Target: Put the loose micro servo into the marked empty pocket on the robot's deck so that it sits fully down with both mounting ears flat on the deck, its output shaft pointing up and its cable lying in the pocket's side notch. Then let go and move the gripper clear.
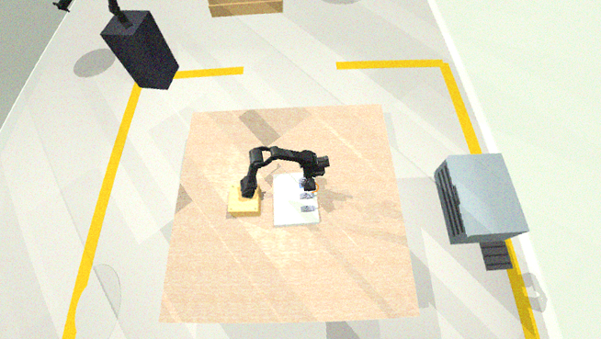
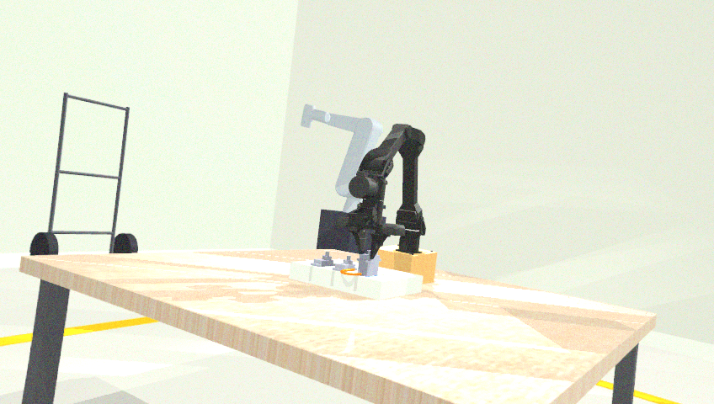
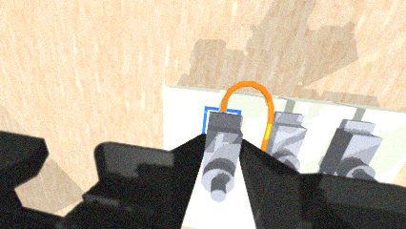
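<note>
The loose grey micro servo (image 2: 368,266) (image 3: 222,152) is upright between my fingers, output shaft up. My gripper (image 1: 309,187) (image 2: 370,252) (image 3: 222,140) is shut on it. Its full body shows above the white deck (image 1: 287,215) (image 2: 401,288) (image 3: 183,107), so it is not sunk in. In the wrist view it covers most of the blue pocket outline (image 3: 204,122), whose far and left lines show. The pocket's opening and notch are hidden. The orange cable (image 2: 349,273) (image 3: 249,84) leaves the servo's far end, loops over the deck's edge and curves back beside the neighbouring servo.
Two seated servos stand in a row beside the held one: the nearer servo (image 1: 305,196) (image 2: 344,266) (image 3: 289,134) and the farther servo (image 1: 307,208) (image 2: 322,262) (image 3: 357,143). The arm's yellow base block (image 1: 243,208) (image 2: 423,267) stands beside the deck on the wooden table (image 1: 258,285) (image 2: 301,325).
</note>
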Robot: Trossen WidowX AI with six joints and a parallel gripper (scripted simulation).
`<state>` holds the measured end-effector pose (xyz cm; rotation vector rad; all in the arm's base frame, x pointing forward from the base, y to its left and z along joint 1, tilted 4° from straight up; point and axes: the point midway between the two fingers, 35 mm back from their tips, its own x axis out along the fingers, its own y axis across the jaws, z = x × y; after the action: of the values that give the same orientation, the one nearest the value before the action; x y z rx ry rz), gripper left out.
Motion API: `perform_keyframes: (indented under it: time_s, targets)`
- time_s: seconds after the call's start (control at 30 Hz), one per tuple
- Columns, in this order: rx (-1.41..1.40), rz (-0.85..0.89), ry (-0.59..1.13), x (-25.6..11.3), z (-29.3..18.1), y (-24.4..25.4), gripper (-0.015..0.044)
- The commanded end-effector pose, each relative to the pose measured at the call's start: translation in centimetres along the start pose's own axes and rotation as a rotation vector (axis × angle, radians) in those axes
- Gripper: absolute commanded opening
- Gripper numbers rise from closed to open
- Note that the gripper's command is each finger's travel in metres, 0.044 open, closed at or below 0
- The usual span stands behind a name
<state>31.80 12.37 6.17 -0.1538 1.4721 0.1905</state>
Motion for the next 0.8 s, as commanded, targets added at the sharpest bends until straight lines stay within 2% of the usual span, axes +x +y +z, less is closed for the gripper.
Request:
perform_keyframes:
  time_s: [0.0, 0.77]
  targets:
    - [-0.005, 0.001, 0.003, 0.4, -0.1, 0.0, 0.0000]
    - [-0.005, 0.001, 0.003, 1.9, -0.1, 0.0, 0.0000]
